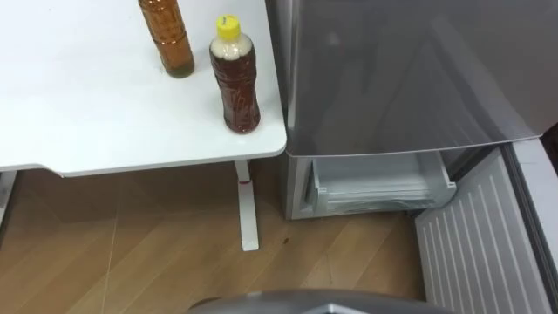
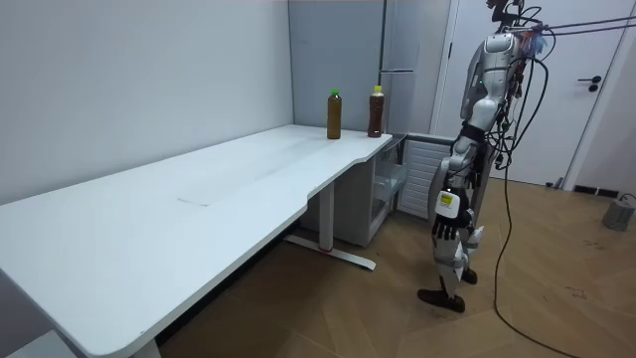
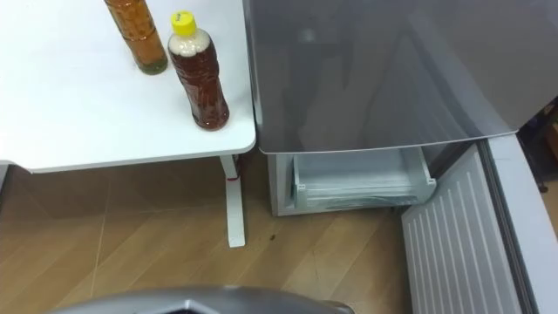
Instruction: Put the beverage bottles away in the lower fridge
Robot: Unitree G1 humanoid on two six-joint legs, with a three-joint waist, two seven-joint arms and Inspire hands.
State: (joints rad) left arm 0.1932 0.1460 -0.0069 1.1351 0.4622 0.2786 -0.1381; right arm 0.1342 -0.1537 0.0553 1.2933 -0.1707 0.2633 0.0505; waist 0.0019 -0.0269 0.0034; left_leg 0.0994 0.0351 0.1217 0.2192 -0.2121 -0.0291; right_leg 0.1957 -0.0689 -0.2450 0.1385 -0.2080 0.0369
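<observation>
Facing the fridge (image 1: 392,70) with its lower door (image 1: 475,244) open, the robot has grasped nothing yet: the yellow-capped bottle (image 1: 234,77) and the second bottle (image 1: 167,35) stand on the desk (image 1: 105,113) beside the fridge. The left hand (image 2: 444,223) hangs low, and its fingers are open. The next move is likely a reach for the bottle nearer the fridge.

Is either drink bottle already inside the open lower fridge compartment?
No, the yellow-capped bottle and the green-capped bottle both stand upright on the white table beside the fridge.
</observation>
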